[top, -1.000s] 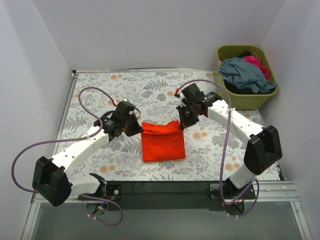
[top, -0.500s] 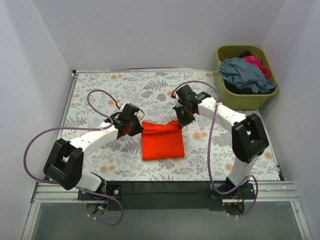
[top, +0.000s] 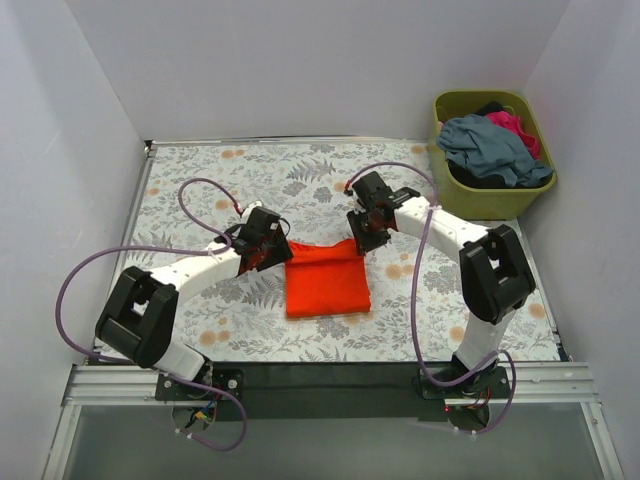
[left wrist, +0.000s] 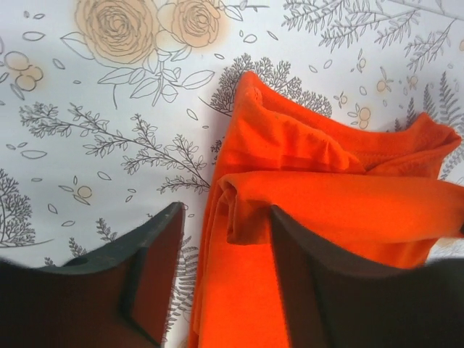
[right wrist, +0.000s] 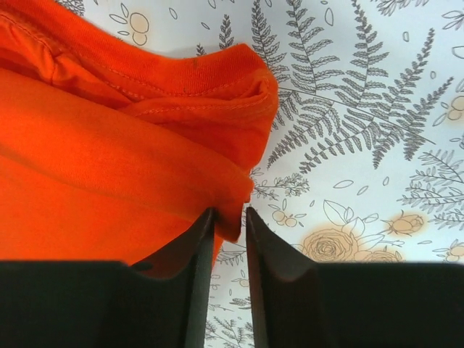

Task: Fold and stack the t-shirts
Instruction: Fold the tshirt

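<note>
Orange-red cloth, the t-shirt (top: 328, 282) lies folded into a rough square flat on the flower-and-fern printed worktop (top: 200, 165). It sits about midway between the left and right edges and a little nearer the near edge than the far one.

The left gripper (left wrist: 226, 212) is down at the shirt's far left corner. Its jaws stand moderately apart and straddle the folded edge there. The outer finger (left wrist: 156, 261) is over bare worktop just beside the cloth, and the other sits over the orange layers.

The right gripper (right wrist: 230, 214) is at the far right corner, beside the ribbed collar seam. Its jaws are only narrowly parted, and printed worktop shows through the slot between them. A rounded lip of the fold reaches in between the tips. It looks loose rather than pinched, though the wrist view is too close to be sure.

Off the far right corner stands an olive-green basket (top: 500, 205). A slate grey-blue shirt (top: 490, 145) is heaped on top inside it. A magenta-pink one (top: 515, 125) lies behind that, toward the back wall, and dark cloth (top: 480, 180) lies beneath.
</note>
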{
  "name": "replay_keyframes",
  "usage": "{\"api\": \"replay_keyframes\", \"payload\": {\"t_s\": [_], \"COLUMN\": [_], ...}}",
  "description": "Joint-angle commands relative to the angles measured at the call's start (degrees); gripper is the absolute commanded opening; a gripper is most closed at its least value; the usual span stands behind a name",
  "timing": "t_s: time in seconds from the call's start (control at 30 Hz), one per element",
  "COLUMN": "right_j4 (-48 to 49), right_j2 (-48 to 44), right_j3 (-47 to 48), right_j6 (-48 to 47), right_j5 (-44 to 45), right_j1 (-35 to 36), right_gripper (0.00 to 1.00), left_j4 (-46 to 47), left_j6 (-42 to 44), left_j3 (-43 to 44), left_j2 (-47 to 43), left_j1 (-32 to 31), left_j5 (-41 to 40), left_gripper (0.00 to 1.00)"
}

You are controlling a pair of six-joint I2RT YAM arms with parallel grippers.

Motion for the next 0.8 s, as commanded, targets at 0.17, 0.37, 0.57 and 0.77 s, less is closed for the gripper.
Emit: {"api": "replay_keyframes", "payload": {"t_s": [0.17,0.37,0.57,0.77], "right_j4": [4.47,7.46,10.1,10.19], "right_j2": [-13.31,-12.98,-7.36,-1.12], "right_j3": [-2.89,-6.76,-7.74,-3.35], "right_j6": [-0.76,-1.29,-3.05,-5.77], "right_j5": [-2.35,-12.19,-18.01,-16.95], "right_j1": [2.45,4.48,4.65,2.12], "right_gripper": [0.38,0.33,0.27,0.26], "left_j4": [-2.21,-4.5,-5.02,-5.29], "left_j6": [1.77,-2.27,-4.21,-3.33], "left_j3": [-0.37,-3.62,-5.2,-4.5], "left_j2": [-10.97,-17.04,-14.33,-12.92], "left_j1": [-0.02,-4.41,-6.61,-6.61], "left_j5": [-2.35,3.18,7.06,5.48], "left_gripper": [0.74,0.73,0.6,0.59]}}
